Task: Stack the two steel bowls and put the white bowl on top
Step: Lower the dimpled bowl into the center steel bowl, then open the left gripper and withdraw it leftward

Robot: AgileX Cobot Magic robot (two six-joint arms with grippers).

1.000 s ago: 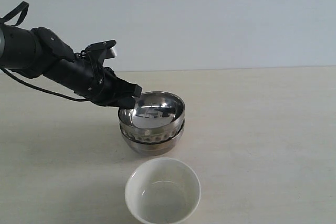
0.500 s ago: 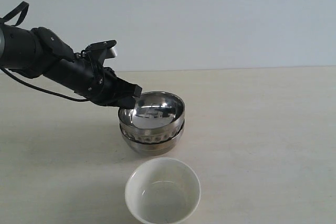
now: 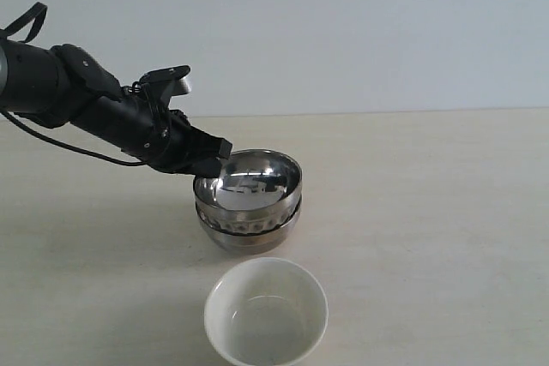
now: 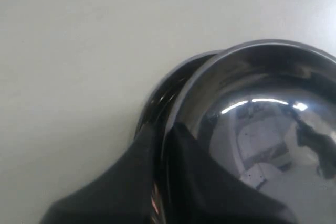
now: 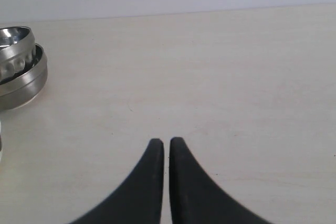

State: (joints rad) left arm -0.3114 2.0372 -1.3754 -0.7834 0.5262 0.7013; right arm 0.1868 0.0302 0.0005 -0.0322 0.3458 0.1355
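Two steel bowls are nested at the table's middle. The upper steel bowl [image 3: 249,182], ribbed on its lower outside, sits a little tilted inside the smooth lower steel bowl [image 3: 225,237]. My left gripper [image 3: 214,159] is shut on the upper bowl's left rim, one finger inside and one outside; the left wrist view shows this gripper [image 4: 165,128] pinching the rim of the upper steel bowl [image 4: 262,93]. The white bowl [image 3: 267,312] stands upright and apart, just in front of the stack. My right gripper [image 5: 166,141] is shut on nothing above bare table, with the steel bowls [image 5: 18,64] off to one side.
The pale wooden table [image 3: 429,212] stretches to the right of the bowls, with a plain wall behind. The left arm [image 3: 77,100] reaches in from the left, with its cable hanging. The right arm is out of the exterior view.
The upper steel bowl has not moved in the lower one, nor has the left gripper. Nothing else has moved.
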